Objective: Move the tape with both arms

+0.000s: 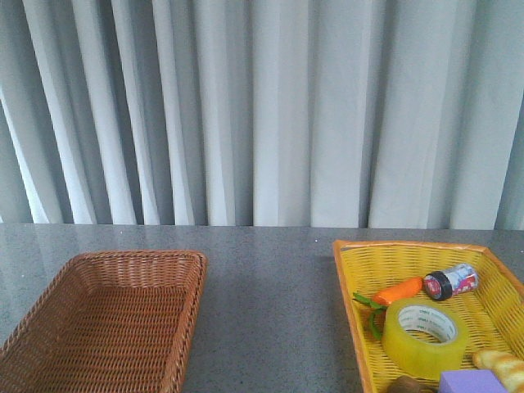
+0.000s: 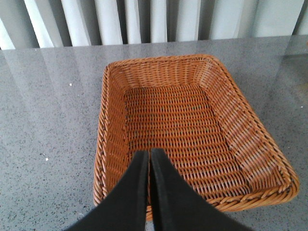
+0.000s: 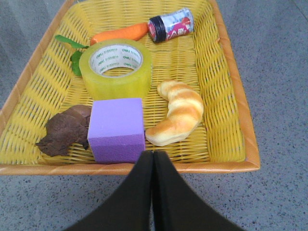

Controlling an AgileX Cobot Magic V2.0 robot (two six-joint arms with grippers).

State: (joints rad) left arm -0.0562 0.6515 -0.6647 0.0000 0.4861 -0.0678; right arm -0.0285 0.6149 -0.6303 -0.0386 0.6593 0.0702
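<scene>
Both claws pressed together (left (image 2: 149, 156), right (image 3: 153, 156)); tape (image 1: 422, 336) visible whole, purple block (image 1: 473, 381) cropped.

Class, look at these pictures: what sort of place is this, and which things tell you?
Probably a robot test bench, not a home: a bare grey table before plain curtains, with a yellow basket of toy food.

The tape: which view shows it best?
The right wrist view: the tape lies flat and whole in the yellow basket, its core visible. The front view shows it smaller, near the frame's bottom. The left wrist view misses it.
</scene>
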